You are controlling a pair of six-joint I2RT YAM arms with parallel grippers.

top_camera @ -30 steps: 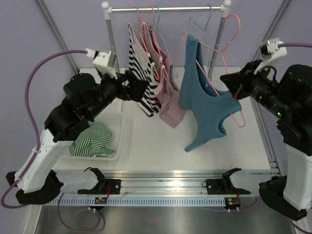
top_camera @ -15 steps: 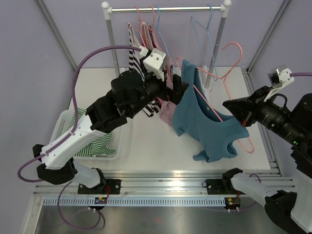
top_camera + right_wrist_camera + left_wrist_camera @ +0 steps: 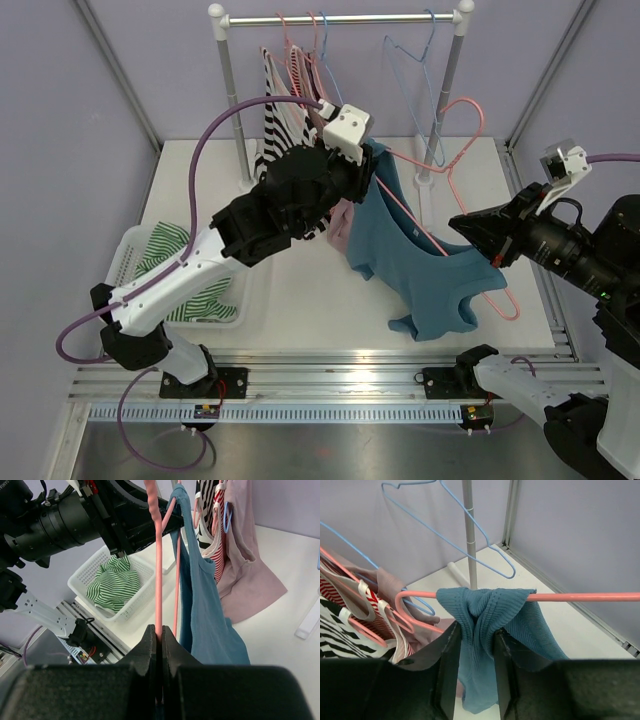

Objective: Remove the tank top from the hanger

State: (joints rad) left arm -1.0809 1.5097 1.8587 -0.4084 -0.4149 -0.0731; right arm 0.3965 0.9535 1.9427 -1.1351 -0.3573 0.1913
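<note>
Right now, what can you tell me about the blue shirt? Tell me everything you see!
The tank top is teal-blue, sleeveless and looks like ribbed knit. One shoulder strap is bunched over the pink hanger, and the left gripper pinches that bunched part. The rest droops, crumpled, toward the white table. The right gripper clamps the hanger's wire, not the cloth. The hanger is off the rail.

Teal ribbed tank top [image 3: 425, 262] is still on the pink wire hanger [image 3: 585, 597]. One strap is bunched up over the hanger's arm and the body droops down loose below it. The hanger sits tilted in mid-air, its arm running through the top's opening.
</note>
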